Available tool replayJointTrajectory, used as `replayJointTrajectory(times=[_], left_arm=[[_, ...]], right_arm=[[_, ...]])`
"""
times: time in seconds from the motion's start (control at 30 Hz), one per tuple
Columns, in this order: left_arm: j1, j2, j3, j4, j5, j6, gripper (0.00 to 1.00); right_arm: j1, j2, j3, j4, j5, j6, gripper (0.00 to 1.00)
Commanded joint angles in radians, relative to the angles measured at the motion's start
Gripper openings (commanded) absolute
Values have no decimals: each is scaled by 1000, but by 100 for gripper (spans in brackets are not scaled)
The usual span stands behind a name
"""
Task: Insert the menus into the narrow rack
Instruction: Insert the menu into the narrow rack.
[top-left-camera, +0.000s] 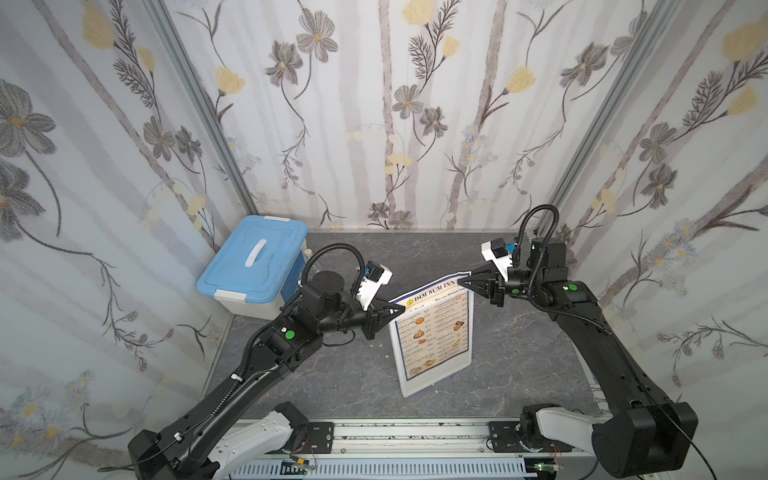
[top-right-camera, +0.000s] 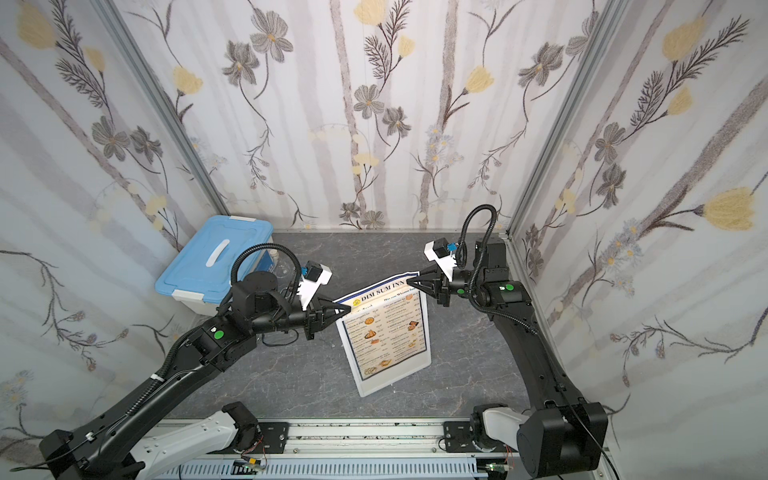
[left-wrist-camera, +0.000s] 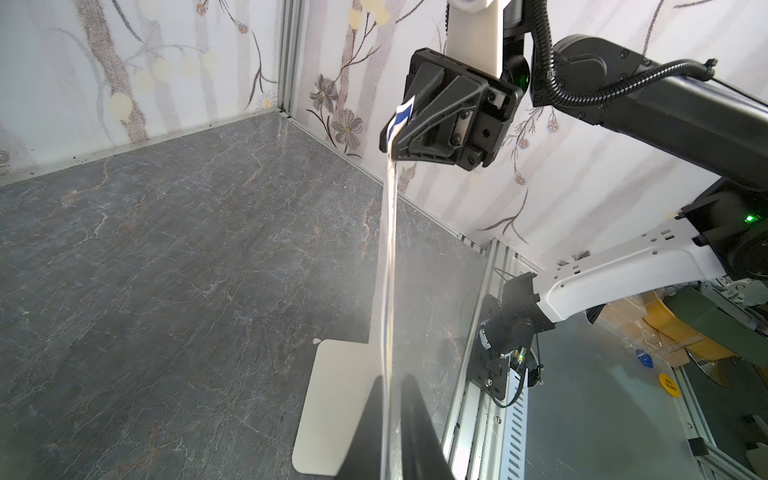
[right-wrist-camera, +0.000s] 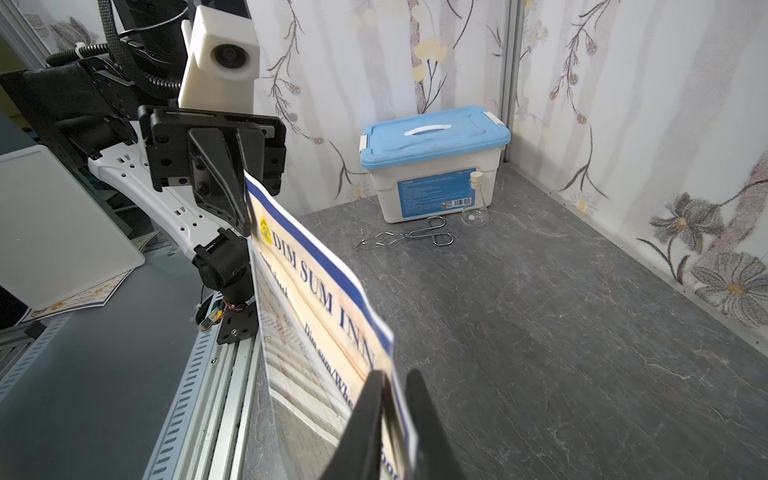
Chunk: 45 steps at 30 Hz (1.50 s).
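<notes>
At middle left in a top view sits a blue-lidded box, with a flask and tongs near it on the table. The left gripper pinches the top left corner of the menu, which stands partly inside the upright rack at centre. The right gripper is clenched on the other top corner.

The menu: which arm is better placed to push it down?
Right, narrowly. Left claw and right claw each pinch a top corner of the menu above the rack; the sheet curls by the right claw, so pressing there seems next.
</notes>
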Motion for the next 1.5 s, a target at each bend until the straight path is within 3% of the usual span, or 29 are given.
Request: replayJointTrajectory(times=[0.0,0.27,0.37,0.43,0.53,0.8,0.9,1.0,1.1,1.27,1.33,1.47], left_arm=[[3,2,8,12,-13,18,13],[5,4,75,-26,-34,39,21],[9,23,151,-47,-48,43,33],[13,56,213,-86,-68,45,40],[15,123,311,-180,-97,53,42],[-1,365,658,-634,4,245,75],[-18,462,819,-817,-28,294,81],[-48,544,908,-904,-21,309,81],[-85,602,946,-923,-53,313,74],[-95,670,1025,-921,-61,295,55],[-95,686,1047,-917,-61,288,52],[-95,704,1060,-918,-39,292,34]], right_arm=[[-2,-5,-3,-14,-22,-30,9],[-11,-84,-99,-14,26,-48,4],[-12,-87,-94,-2,20,-36,16],[-13,-82,-68,2,-3,-16,34],[-20,-86,-32,2,-39,0,44],[-27,-166,-35,-9,119,-25,63],[-52,-245,-60,38,173,6,70],[-83,-298,-106,103,197,65,72],[-98,-319,-140,126,206,85,72],[-105,-341,-165,150,185,109,71],[-104,-347,-174,155,182,114,71],[-109,-356,-183,158,184,117,71]])
